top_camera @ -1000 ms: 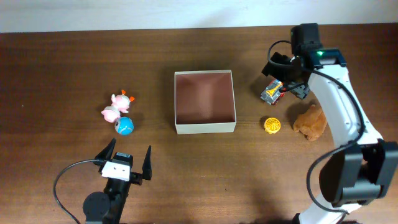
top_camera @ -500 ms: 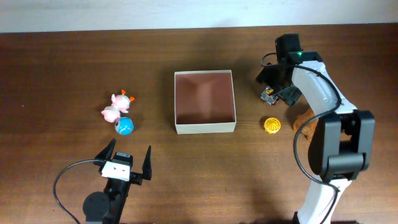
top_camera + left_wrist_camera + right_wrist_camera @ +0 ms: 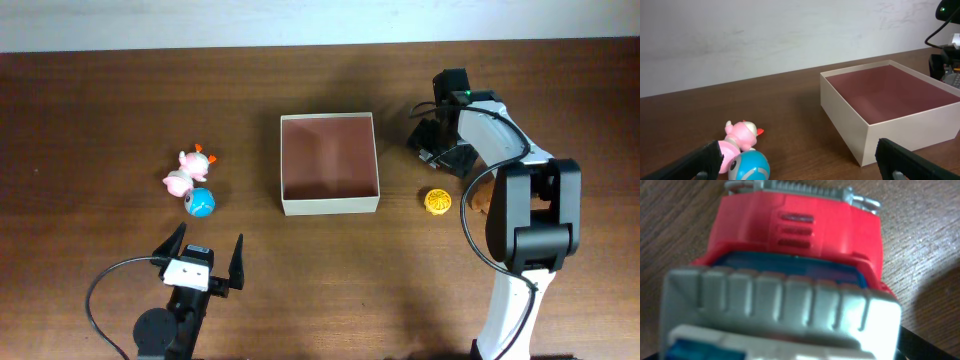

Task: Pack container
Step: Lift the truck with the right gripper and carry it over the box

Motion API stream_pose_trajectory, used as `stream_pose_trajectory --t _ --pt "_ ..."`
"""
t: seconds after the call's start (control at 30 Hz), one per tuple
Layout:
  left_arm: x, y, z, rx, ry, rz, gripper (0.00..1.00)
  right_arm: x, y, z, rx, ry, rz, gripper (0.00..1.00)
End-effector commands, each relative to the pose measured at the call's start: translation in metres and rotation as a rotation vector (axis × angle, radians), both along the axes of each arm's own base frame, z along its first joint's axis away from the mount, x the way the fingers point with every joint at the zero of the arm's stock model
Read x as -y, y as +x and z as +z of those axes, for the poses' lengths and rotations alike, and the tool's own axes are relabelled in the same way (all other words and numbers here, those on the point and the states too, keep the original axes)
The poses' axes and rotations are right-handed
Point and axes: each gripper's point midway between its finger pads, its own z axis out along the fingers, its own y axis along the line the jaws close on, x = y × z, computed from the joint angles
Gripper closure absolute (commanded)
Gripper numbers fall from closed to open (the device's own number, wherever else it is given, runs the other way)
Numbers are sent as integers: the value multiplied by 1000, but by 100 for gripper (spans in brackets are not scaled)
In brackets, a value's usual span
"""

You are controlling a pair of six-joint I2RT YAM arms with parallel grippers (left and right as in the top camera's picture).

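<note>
Square shallow cardboard box (image 3: 330, 206), cream outer walls, pinkish-brown inside, sits approx mid-worktop on the dark wooden table (image 3: 100, 100), a bit nearer the far edge. Nothing inside it. The left wrist view shows its cream near wall (image 3: 845, 125) and floor at a low angle, which the overhead can't.

Twd the right edge, just beside the box: right gripper (image 3: 440, 150) is down at table level over a small red, grey & blue plastic toy vehicle (image 3: 432, 156). From overhead the toy is mostly hidden under the gripper. The right wrist view is filled by the same toy (image 3: 800, 270), blurred and v. close. No fingers are clear in it, so can't tell how wide the jaws stand or if they grip.

Nearer the front edge on that side: yellow round ribbed toy (image 3: 437, 201), and a brown lumpy toy animal (image 3: 487, 197) partly behind the arm.

Left side, well apart from the box: pink toy figure w/ orange bits (image 3: 185, 172), touching a blue-and-white ball (image 3: 201, 202).

Left gripper (image 3: 212, 233) is near the front edge, jaws spread wide, holding nothing.
</note>
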Motion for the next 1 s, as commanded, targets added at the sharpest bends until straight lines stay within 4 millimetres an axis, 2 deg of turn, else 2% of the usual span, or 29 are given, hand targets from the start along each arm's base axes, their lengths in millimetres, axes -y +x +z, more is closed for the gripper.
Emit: stream_pose_trajectory --t 0.0,0.3,0.47,0.67,0.83,0.97 --pt "0 0 0 7 12 -3 0 -1 5 1 9 -9 52 9" --pt "0 0 0 7 12 -3 0 5 6 2 11 -43 106 39" --pt "0 0 0 7 12 -3 0 8 6 3 9 -54 174 45" --pt "0 0 0 7 12 -3 1 11 6 13 -1 -68 273 46" --pt "0 0 0 7 12 -3 0 11 11 38 8 -76 329 46" --pt "0 0 0 7 12 -4 0 8 15 69 20 -71 377 45"
